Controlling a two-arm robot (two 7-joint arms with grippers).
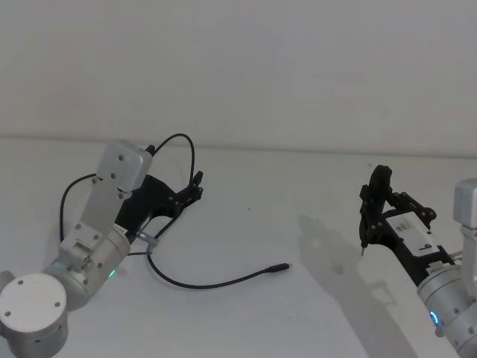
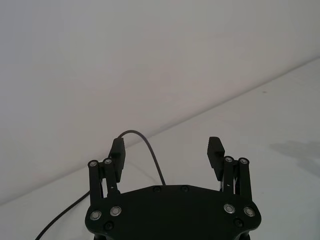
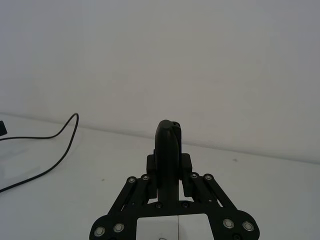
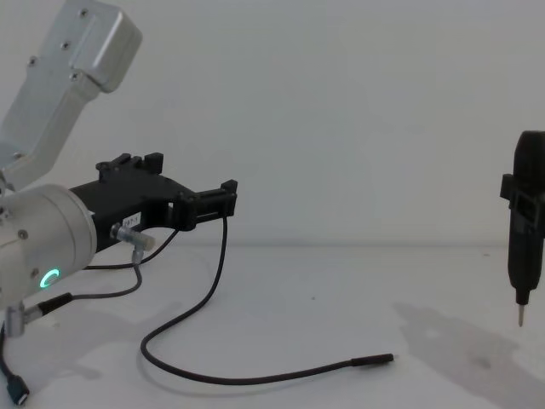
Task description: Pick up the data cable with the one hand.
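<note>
Data cable (image 1: 223, 283) lies on the white table (image 1: 313, 186). One plug (image 1: 279, 268) rests flat near the middle, and the cord curves back and rises in an arc by the left gripper (image 2: 166, 147). That gripper hangs above the table with its fingers (image 2: 117, 150) spread wide and nothing clamped; the arc passes between them. The right gripper (image 1: 373, 212) stands well apart, closed on a pen-shaped tool (image 4: 524, 230).

Risks, as judged:
- The thin cord may slide off the pads on closing.
- A lift may drag a plug across the table.
- The grey robot wire (image 4: 102, 292) hangs close by and could be caught instead.

Count: one data cable, two plugs, two grippers, one tool, one grey wire.
</note>
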